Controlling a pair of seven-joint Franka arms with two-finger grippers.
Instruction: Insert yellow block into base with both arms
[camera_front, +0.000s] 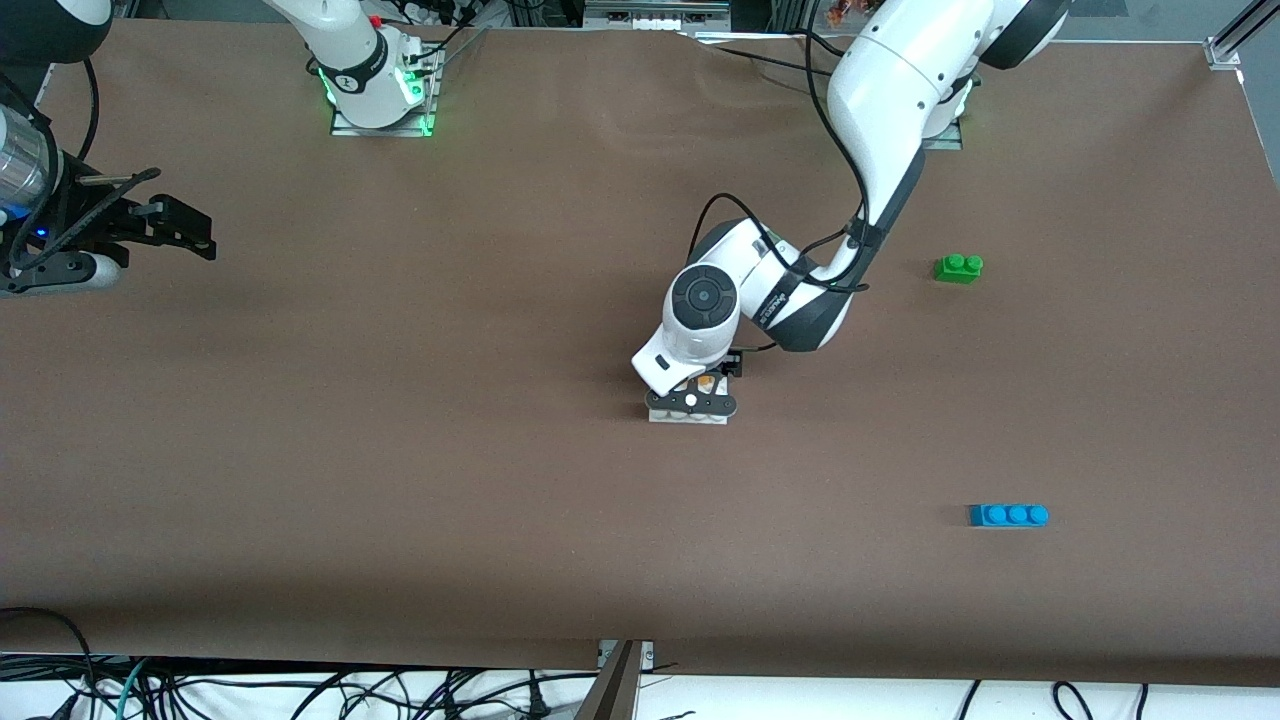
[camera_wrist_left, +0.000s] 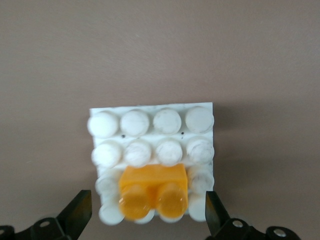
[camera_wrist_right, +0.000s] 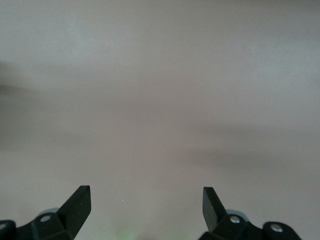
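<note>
Yellow block: sits on the base, on the stud rows closest to the left claw; its two round studs face up; in the front view only a sliver of orange shows under the left wrist.
Base: white square plate with a grid of round studs, lying flat on the brown counter near the middle; mostly covered by the left arm in the front view, with its lower edge showing.
Left claw: low over the base, fingers spread wide on either side of the yellow block, touching neither it nor the plate.
Right claw: fingers parted, holding nothing, over bare counter at the right arm's end, about 9 o'clock of the base in the front view; this arm waits.
Green brick: at about 2 o'clock of the base, well apart.
Blue brick: at about 4 o'clock of the base, well apart, nearer the front camera than the green brick.
</note>
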